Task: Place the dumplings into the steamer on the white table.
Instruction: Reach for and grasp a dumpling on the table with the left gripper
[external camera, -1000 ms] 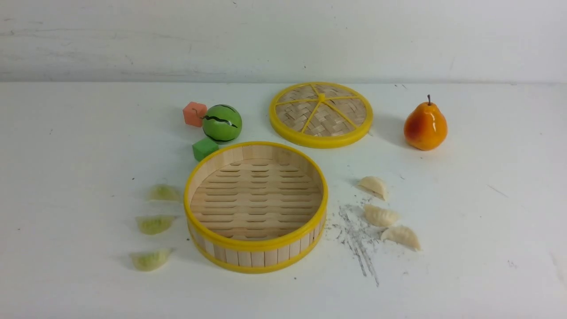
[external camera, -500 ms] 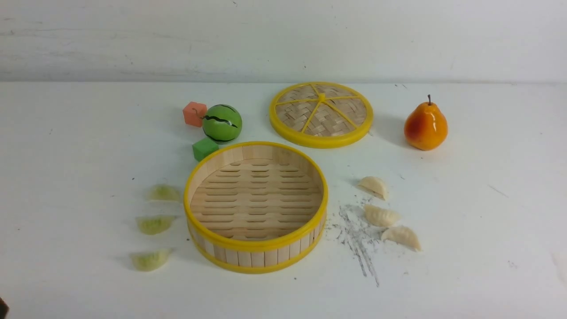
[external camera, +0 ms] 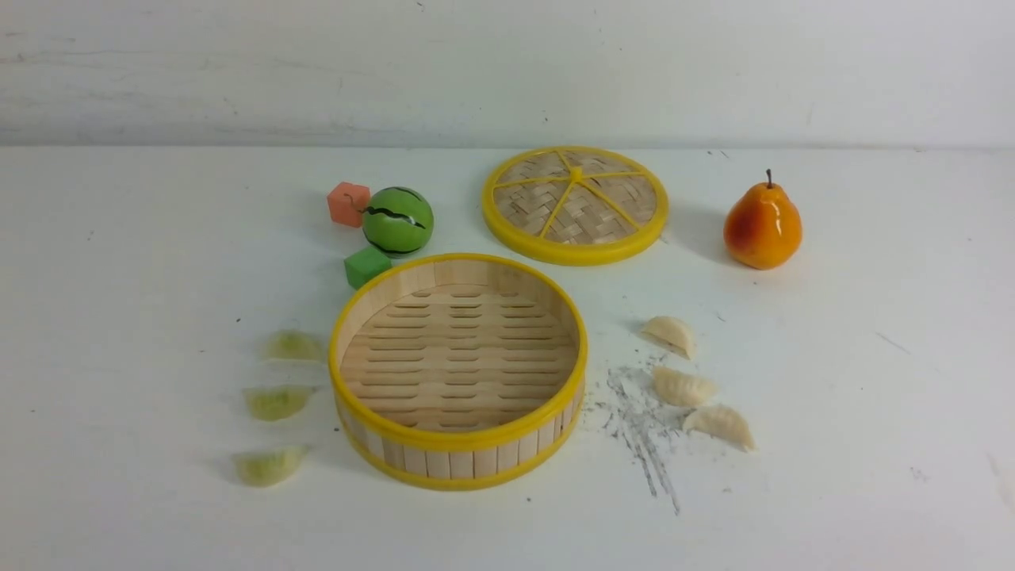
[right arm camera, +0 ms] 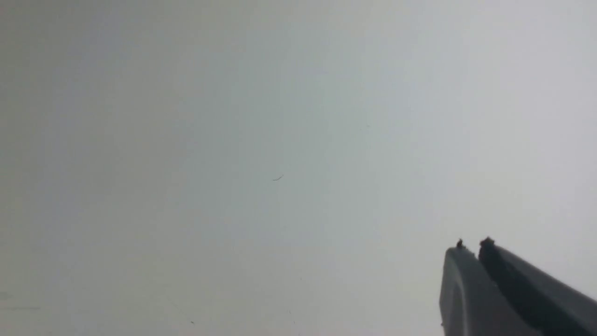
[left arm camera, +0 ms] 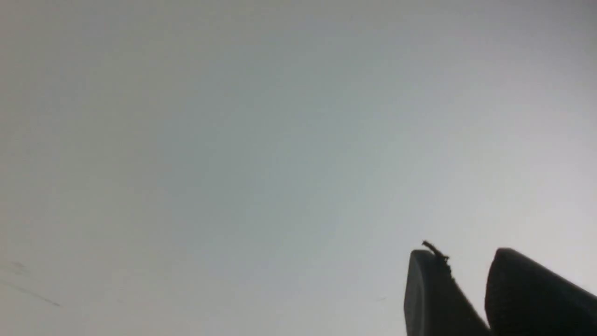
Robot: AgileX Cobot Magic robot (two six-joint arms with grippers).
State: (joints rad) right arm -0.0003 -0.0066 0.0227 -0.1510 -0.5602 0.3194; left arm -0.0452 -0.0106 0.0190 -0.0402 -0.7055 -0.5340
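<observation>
Small pleated green/cream dumplings (external camera: 682,386) unmoved, well clear of L fingers (left arm camera: 433,298) (barely parted) & R fingers (right arm camera: 466,298) (closed), both empty; task unstarted

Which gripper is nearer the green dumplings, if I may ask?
Likely left, unconfirmed: the green dumplings lie left of the steamer. Left gripper and right gripper both point up, away from the table.

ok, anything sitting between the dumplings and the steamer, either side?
Nothing visible: the green dumplings lie left of the steamer, the white dumplings right, with only white table between, marked with grey on the right. The green cube sits behind the steamer's far-left rim, off both paths.
</observation>
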